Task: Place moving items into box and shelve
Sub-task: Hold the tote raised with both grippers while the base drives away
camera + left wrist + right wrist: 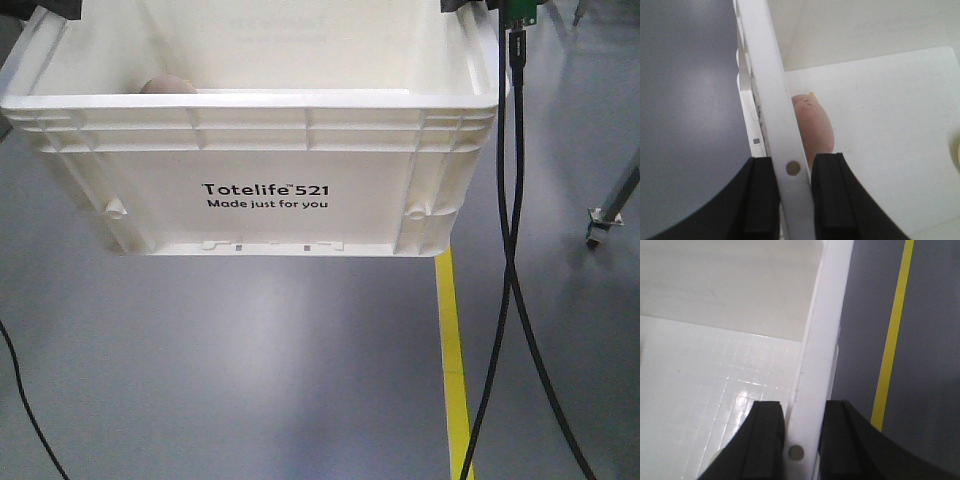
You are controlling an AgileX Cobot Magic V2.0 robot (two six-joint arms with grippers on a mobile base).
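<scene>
The white box [260, 150], printed "Totelife 521 Made just for you", hangs in the air above the grey floor. My left gripper [792, 167] is shut on the box's left rim [767, 100], one black finger outside and one inside. My right gripper [802, 430] is shut on the right rim [822, 340] in the same way. A pale pink-beige soft toy [815, 125] lies inside against the left wall, and its top shows over the front rim [167, 86]. A sliver of yellow [956, 155] shows at the right edge of the left wrist view.
A yellow floor line [452, 340] runs toward me under the box's right side, also seen as the yellow line [892, 335]. Black cables [512, 250] hang at the right. A metal stand foot [603, 225] sits on the floor at far right.
</scene>
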